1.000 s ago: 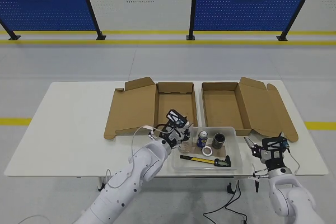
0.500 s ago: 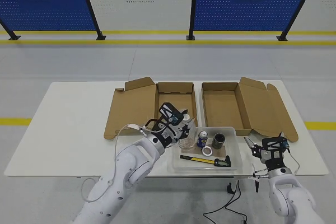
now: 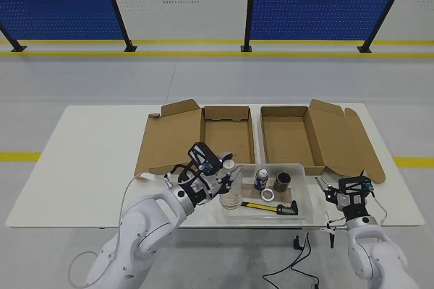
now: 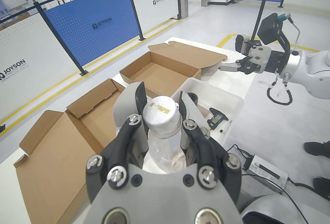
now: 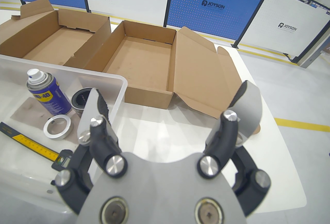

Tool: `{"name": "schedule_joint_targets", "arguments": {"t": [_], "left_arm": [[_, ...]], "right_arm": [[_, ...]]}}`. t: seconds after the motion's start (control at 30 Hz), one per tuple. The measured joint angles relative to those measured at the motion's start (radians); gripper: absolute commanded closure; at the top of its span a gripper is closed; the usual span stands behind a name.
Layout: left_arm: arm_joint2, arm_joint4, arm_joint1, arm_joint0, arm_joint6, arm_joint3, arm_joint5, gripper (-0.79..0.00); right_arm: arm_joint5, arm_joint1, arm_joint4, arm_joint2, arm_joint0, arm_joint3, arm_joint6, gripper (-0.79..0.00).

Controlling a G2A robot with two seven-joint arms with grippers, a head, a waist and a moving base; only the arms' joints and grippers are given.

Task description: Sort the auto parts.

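My left gripper is shut on a clear plastic bottle with a white cap, just below the cap. From above, the bottle hangs over the left rim of the clear bin, and the left gripper sits in front of the left cardboard box. A blue spray can, a black cylinder, a metal ring and a yellow caliper lie in the bin. My right gripper stands open over bare table to the right of the bin.
A second open cardboard box lies behind the bin, its lid flap spread to the right. The left box's flap lies flat to the left. The table's left third is bare.
My left gripper has carried the bottle leftward from inside the bin to its left rim. The right arm has stayed still.
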Motion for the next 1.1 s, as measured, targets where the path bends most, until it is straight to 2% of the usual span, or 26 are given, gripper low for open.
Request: {"name": "schedule_joint_targets", "arguments": {"t": [0.27, 0.5, 0.6, 0.9, 1.1], "left_arm": [[0.014, 0.016, -0.001, -0.032, 0.021, 0.013, 0.024, 0.0], [0.097, 0.09, -0.026, -0.173, 0.109, 0.094, 0.168, 0.0], [0.152, 0.182, -0.044, -0.25, 0.187, 0.176, 0.275, 0.0], [0.283, 0.282, -0.1, -0.375, 0.38, 0.457, 0.538, 0.0], [0.34, 0.3, -0.137, -0.454, 0.436, 0.664, 0.629, 0.0]], "right_arm": [[0.0, 0.0, 0.0, 0.0, 0.0, 0.0, 0.0, -0.785], [0.0, 0.0, 0.0, 0.0, 0.0, 0.0, 0.0, -0.785], [0.0, 0.0, 0.0, 0.0, 0.0, 0.0, 0.0, -0.785], [0.0, 0.0, 0.0, 0.0, 0.0, 0.0, 0.0, -0.785], [0.0, 0.0, 0.0, 0.0, 0.0, 0.0, 0.0, -0.785]]}}
